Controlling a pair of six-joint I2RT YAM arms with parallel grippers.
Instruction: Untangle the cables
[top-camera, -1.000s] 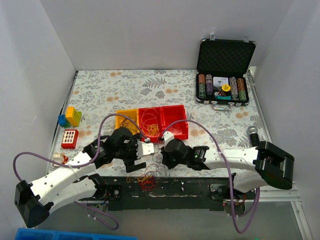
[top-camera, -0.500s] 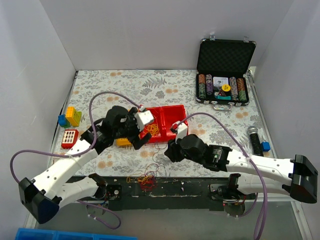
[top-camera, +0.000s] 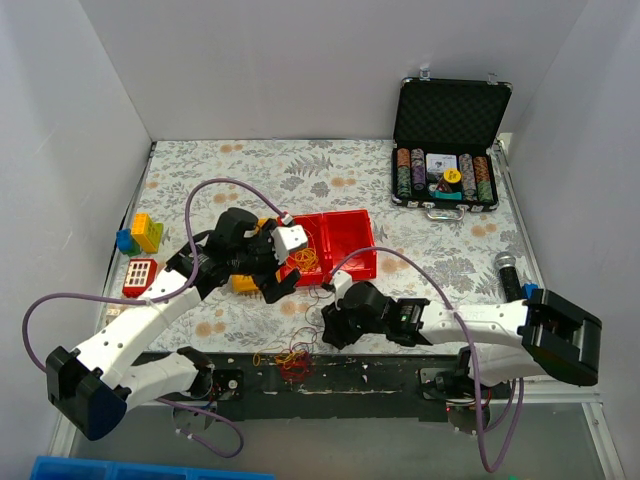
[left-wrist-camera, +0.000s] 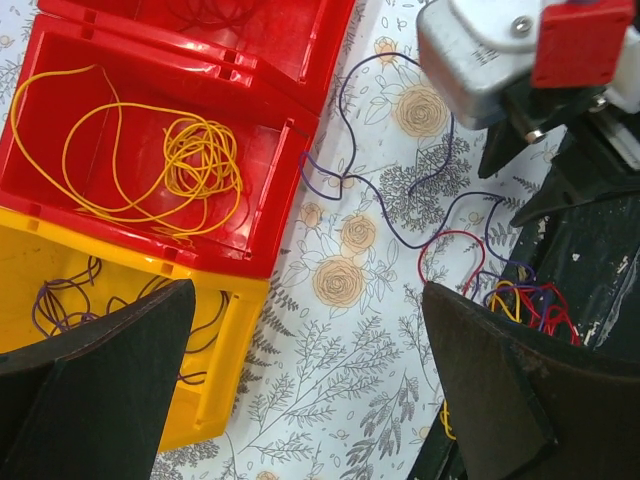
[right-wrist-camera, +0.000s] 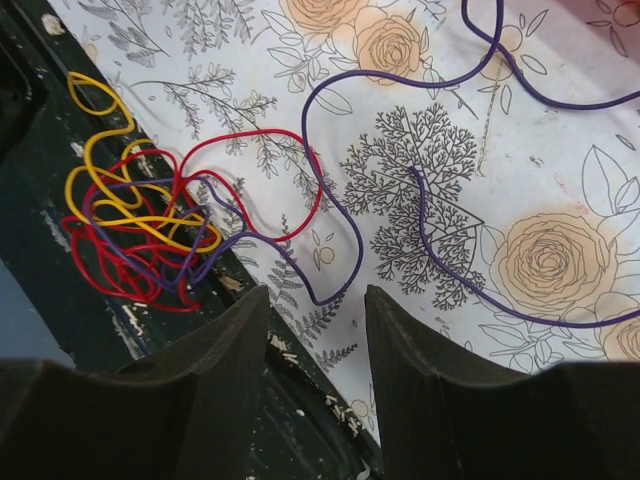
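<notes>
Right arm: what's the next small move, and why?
Probably lower the right gripper onto the purple loop sticking out of the tangle and close. Its jaws are open and empty, and that loop lies clear of the rest, nearest the gripper.

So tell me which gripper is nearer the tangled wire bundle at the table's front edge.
Right. The right gripper hovers just beside the tangle; the left gripper sits farther back, by the bins.

no writing can be read in any view. the small box (top-camera: 441, 163) in the black case (top-camera: 452, 112) carries print too small to read. the red block (top-camera: 140, 277) shows only white squares.
</notes>
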